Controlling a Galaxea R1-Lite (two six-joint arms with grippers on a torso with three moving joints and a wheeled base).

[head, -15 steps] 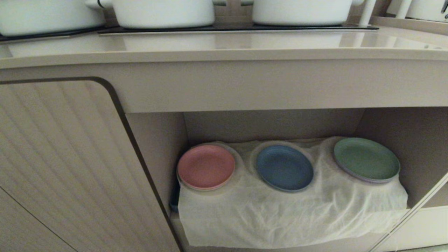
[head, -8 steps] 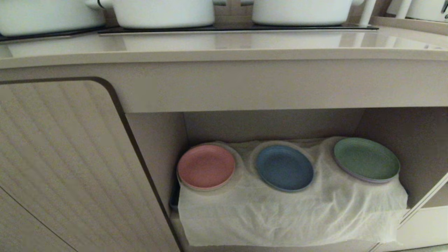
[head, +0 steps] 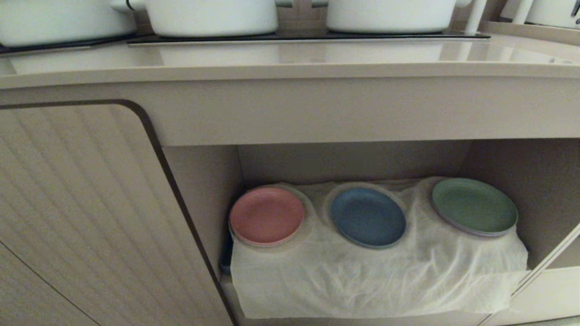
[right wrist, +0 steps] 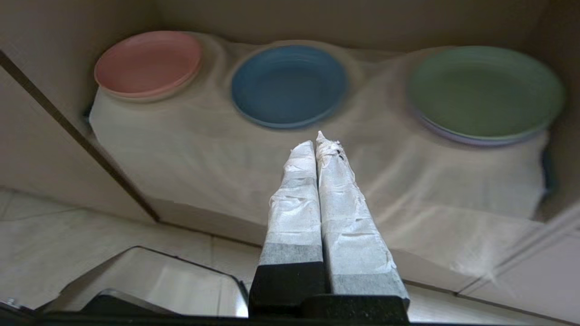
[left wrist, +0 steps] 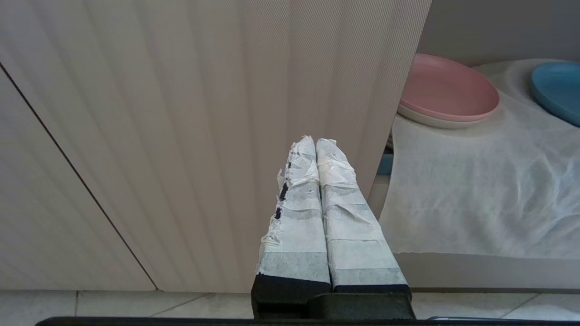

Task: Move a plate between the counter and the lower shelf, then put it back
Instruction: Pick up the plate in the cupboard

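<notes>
The blue plate (head: 368,217) (right wrist: 289,85) lies on the middle hump of the white cloth (head: 371,276) in the lower shelf (head: 353,160), under the beige counter (head: 290,56). In the right wrist view my right gripper (right wrist: 318,139) is shut and empty, out in front of the cloth's drape, pointing toward the blue plate and short of it. My left gripper (left wrist: 315,141) is shut too, parked before the ribbed cabinet door (left wrist: 181,136); the blue plate's edge (left wrist: 559,90) shows far off to one side. Neither gripper appears in the head view.
A pink plate (head: 266,216) lies left of the blue one and a green plate (head: 474,206) right of it. White pots (head: 210,16) stand on the black hob (head: 308,36). A ribbed door (head: 81,213) closes the cabinet at the left. Tiled floor (right wrist: 68,226) lies below.
In the head view the plates, cloth and counter stay put. The pale edge at the lower right has shifted slightly.
</notes>
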